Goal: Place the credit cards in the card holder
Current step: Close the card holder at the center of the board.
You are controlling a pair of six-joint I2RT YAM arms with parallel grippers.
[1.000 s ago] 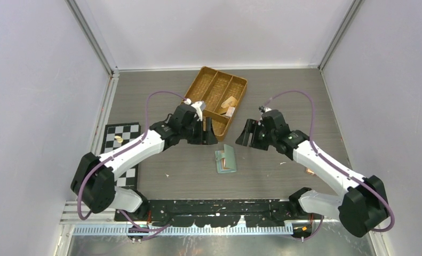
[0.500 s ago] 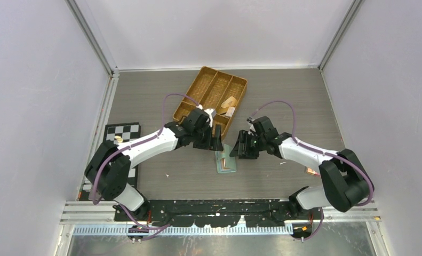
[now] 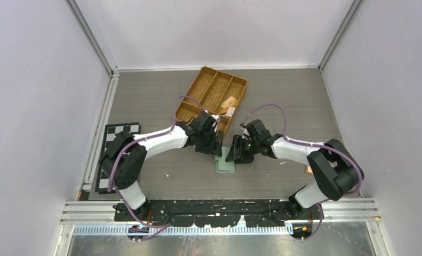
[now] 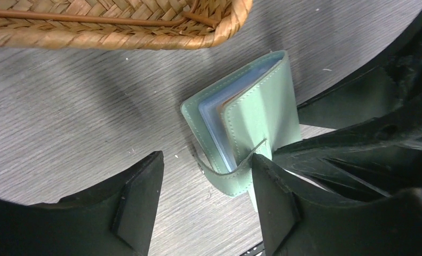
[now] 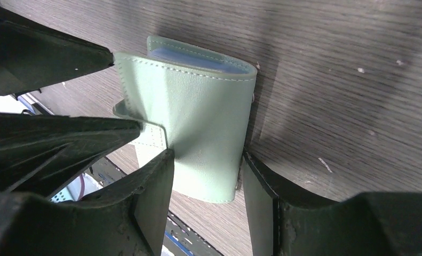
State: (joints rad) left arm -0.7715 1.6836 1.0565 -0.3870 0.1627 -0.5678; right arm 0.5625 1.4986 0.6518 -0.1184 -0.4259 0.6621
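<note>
The sage-green card holder (image 3: 225, 162) lies half folded on the table between both grippers. In the right wrist view my right gripper (image 5: 207, 170) is part open around the card holder (image 5: 203, 122), one finger on the folded spine and one on the free edge of the cover. My left gripper (image 4: 206, 176) stands open over the table. Its right finger (image 4: 272, 197) touches the curled snap strap of the card holder (image 4: 256, 112). Pale blue edges (image 4: 211, 114) show between the covers; whether they are credit cards or pockets I cannot tell. No loose credit cards are in view.
The woven brown divided tray (image 3: 198, 88) stands just behind the grippers with small tan pieces (image 3: 229, 104) in one compartment. A checkered board (image 3: 115, 136) lies at the left under the left arm. A small orange item (image 3: 309, 170) sits by the right arm.
Both arms have come in and down toward the card holder from either side. The right gripper has narrowed around it but not closed; the left stays open.
</note>
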